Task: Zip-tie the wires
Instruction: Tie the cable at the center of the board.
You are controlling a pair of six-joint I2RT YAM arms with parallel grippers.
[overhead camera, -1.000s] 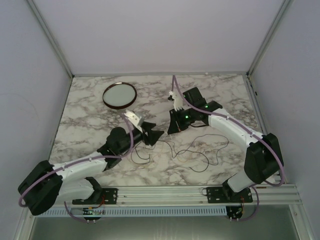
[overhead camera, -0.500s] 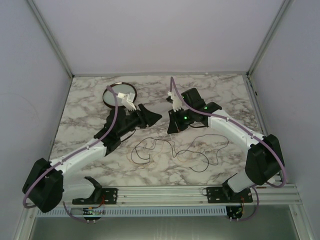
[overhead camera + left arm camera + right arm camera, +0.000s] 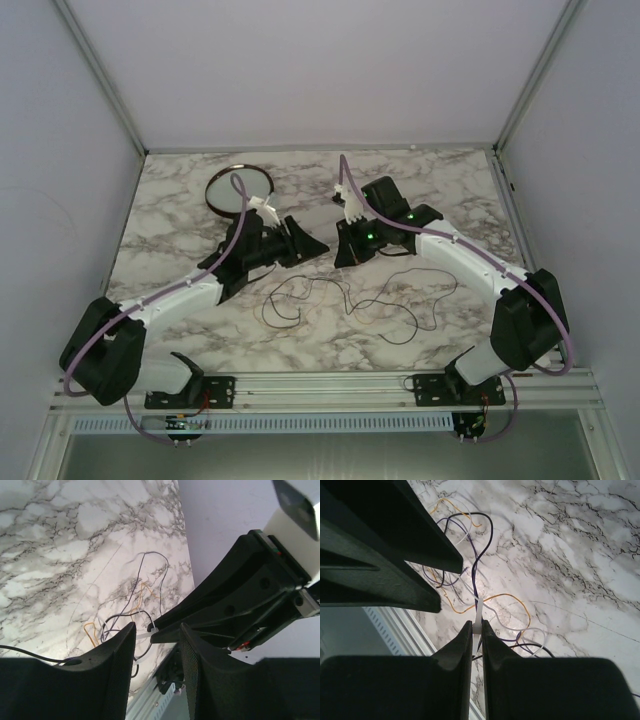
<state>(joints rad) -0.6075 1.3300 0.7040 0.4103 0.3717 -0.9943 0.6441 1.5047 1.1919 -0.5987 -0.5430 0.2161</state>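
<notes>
Two black two-finger grippers meet nose to nose over the middle of the grey-veined white marble table (image 3: 450, 190), and we read that as a handover or threading step. The right gripper (image 3: 476, 622) has its fingers pressed together on the thin white plastic zip tie (image 3: 478, 614), holding it so the free length points down at the loose tangle of thin flexible wires (image 3: 350, 303). These look dark from above but show yellow, purple and white strands up close. The strip's far end lines up in view with the spot where several strands cross, though we cannot tell whether it reaches them or passes around them. The left gripper (image 3: 157, 626) faces it with jaws apart, and the small white end of the tie sits in the gap between its tips, which we take as lining up to catch it. The left arm reaches far forward and inward, low over the table, its lilac cable arching across the round dark-rimmed dish (image 3: 211, 192). The right arm bends at the elbow and angles back toward the centre
</notes>
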